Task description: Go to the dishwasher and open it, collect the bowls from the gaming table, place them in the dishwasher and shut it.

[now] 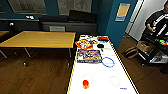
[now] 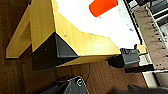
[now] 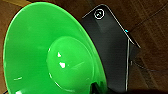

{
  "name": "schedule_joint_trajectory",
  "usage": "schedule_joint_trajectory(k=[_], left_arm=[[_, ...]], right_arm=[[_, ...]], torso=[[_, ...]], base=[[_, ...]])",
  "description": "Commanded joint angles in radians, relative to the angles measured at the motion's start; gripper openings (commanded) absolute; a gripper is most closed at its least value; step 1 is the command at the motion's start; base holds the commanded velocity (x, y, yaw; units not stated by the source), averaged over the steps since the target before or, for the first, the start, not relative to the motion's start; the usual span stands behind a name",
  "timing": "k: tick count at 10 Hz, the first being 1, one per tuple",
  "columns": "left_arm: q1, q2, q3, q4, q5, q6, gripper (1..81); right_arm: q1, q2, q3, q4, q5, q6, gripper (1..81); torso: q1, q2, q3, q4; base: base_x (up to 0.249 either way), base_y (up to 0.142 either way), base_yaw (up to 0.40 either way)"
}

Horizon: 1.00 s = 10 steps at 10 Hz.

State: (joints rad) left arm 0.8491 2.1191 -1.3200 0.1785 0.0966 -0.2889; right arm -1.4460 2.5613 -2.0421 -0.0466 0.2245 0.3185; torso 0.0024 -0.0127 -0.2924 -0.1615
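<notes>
Ahead, the gaming table (image 1: 98, 77) runs lengthwise away from the robot, white tabletop framed in yellow. On it: an orange cup (image 1: 85, 84) near the close end, a blue ring (image 1: 108, 62) and a colourful box (image 1: 89, 56) midway, more clutter at the far end. A wooden table (image 1: 40, 39) stands to its left; a person (image 1: 157, 23) stands at far right. Right wrist view: a green bowl (image 3: 50, 55) close to the camera, its inside showing, above wooden floor (image 3: 150, 50). Right hand apparently grasping it, fingers unseen — cannot tell. Left hand's state: empty.
</notes>
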Motion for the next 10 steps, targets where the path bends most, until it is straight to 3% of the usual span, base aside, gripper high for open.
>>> schedule_joint_trajectory(k=[1, 2, 4, 6, 7, 10], left_arm=[[-0.193, -0.051, 0.039, -0.013, 0.112, -0.05, 81.1], [-0.241, -0.06, 0.045, -0.011, 0.148, -0.073, 81.1], [-0.304, -0.065, 0.082, -0.014, 0.198, -0.088, 81.1], [-0.368, -0.018, 0.071, -0.008, 0.25, -0.173, 81.1], [-0.405, -0.001, 0.074, -0.005, 0.282, -0.199, 81.1], [-0.456, 0.073, 0.019, 0.001, 0.293, -0.236, 81.1]], right_arm=[[0.032, -0.016, 0.008, -0.026, -0.068, -0.004, 1.0], [0.032, -0.016, 0.008, -0.024, -0.074, -0.004, 1.0], [0.034, -0.011, -0.009, -0.024, -0.074, -0.003, 1.0], [0.034, -0.002, -0.019, -0.024, -0.076, -0.003, 1.0], [0.035, 0.001, -0.019, -0.026, -0.083, -0.003, 1.0], [0.04, 0.007, -0.021, -0.024, -0.086, -0.003, 1.0]], torso=[[0.0, 0.0, 0.0, 0.0], [0.0, 0.0, 0.0, 0.0], [0.0, 0.0, 0.0, 0.0], [0.0, 0.0, 0.0, 0.0], [0.0, 0.0, 0.0, 0.0], [0.001, 0.0, 0.0, 0.0]], base=[[0.0, 0.0, 0.0], [0.0, 0.0, 0.0], [0.0, 0.0, 0.0], [0.0, 0.0, 0.0], [0.0, 0.0, 0.0], [0.0, 0.0, 0.0]])
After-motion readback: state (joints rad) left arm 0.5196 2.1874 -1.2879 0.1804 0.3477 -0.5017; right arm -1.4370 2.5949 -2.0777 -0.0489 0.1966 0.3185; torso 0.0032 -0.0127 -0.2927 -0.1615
